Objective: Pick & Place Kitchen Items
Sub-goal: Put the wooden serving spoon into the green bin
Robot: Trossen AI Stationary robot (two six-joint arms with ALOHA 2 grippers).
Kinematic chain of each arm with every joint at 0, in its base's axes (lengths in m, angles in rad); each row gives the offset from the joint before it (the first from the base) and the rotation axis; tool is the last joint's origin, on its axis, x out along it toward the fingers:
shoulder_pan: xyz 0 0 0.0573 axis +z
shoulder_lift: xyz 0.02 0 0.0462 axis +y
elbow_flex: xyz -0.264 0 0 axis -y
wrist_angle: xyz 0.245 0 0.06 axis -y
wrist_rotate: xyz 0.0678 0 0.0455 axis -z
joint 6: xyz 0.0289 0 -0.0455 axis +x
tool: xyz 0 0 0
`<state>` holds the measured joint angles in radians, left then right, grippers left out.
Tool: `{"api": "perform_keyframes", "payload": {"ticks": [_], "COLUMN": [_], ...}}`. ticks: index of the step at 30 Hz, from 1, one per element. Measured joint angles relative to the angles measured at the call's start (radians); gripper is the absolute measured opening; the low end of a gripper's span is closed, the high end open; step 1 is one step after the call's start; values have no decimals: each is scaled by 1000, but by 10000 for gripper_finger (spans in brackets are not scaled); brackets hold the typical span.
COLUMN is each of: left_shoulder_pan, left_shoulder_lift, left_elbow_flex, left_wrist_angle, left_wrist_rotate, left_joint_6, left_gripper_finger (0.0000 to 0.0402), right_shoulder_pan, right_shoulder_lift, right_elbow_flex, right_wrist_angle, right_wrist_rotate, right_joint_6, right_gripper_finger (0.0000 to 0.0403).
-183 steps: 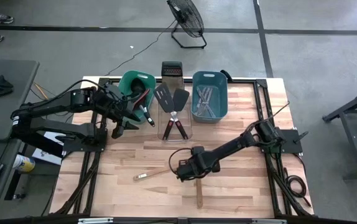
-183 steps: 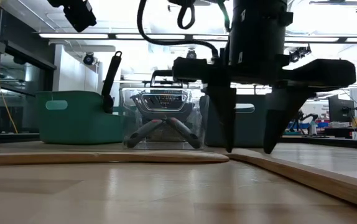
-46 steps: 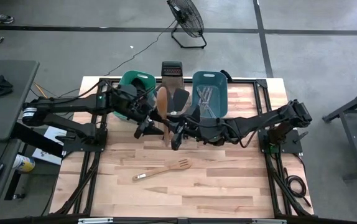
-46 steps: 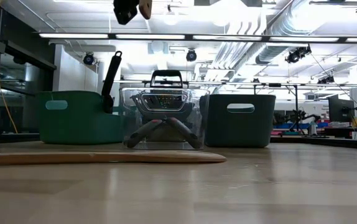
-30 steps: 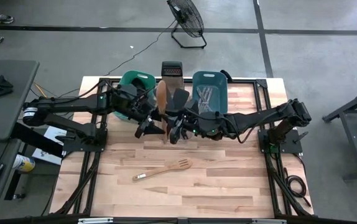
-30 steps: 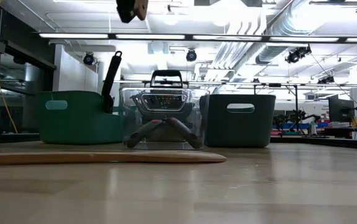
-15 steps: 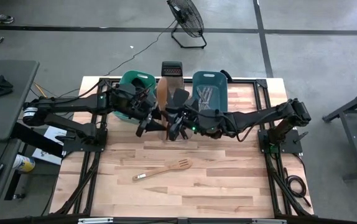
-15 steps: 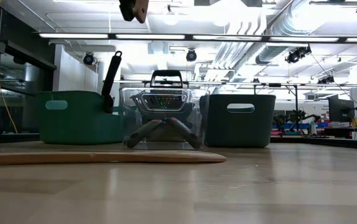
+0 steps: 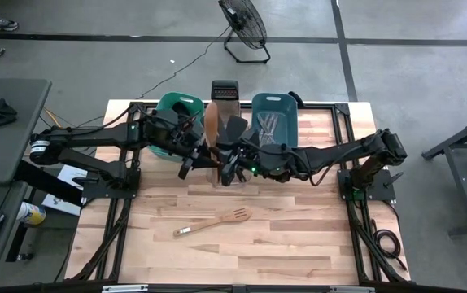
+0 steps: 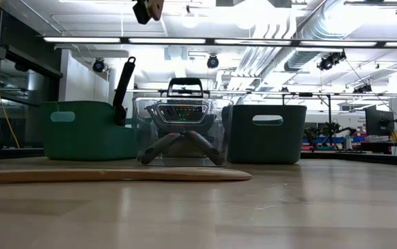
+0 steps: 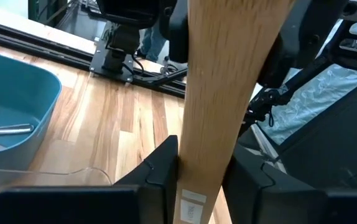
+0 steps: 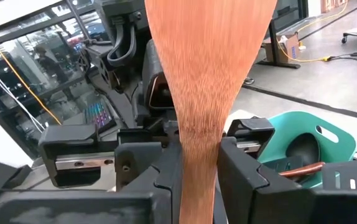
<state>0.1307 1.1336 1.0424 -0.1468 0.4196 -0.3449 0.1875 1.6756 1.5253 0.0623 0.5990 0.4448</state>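
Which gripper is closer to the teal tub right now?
Left. The left gripper sits just beside the teal tub; the right gripper is farther off, fronting the clear tub.

right gripper [image 12: 198, 163] clamping both fingers on wooden spatula [image 12: 206, 74], blade widening away from the wrist | other arm's gripper [image 12: 142, 99] sitting close behind the blade | teal tub [image 12: 309, 149] lying beyond, holding a dark utensil

Teal tub [image 9: 174, 107], clear tub [image 10: 182, 138], blue tub [image 9: 274, 122] in row at table's [image 9: 298, 236] far edge. Grater [image 9: 224, 90] upright inside clear tub. Fan [image 9: 246, 28] on floor beyond.
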Motion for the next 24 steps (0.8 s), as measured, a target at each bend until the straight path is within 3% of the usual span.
{"api": "perform_keyframes", "payload": {"ticks": [8,17,24], "left_shoulder_pan": [0,0,0], "left_shoulder_lift": [-1,0,0], "left_elbow_flex": [0,0,0], "left_wrist_angle": [-24,-34,-48], "left_wrist_rotate": [4,11,-50], "left_joint_6": [3,-6,-1], "left_gripper_finger": [89,89,89], "right_shoulder_pan": [-1,0,12], "right_shoulder_lift": [2,-16,-74], "right_elbow_flex": [0,0,0], "right_wrist_angle": [-6,-107,-265], "right_wrist_rotate": [-28,-48,-82], "right_joint_6": [1,67,180], "right_gripper_finger": [70,233,265]}}
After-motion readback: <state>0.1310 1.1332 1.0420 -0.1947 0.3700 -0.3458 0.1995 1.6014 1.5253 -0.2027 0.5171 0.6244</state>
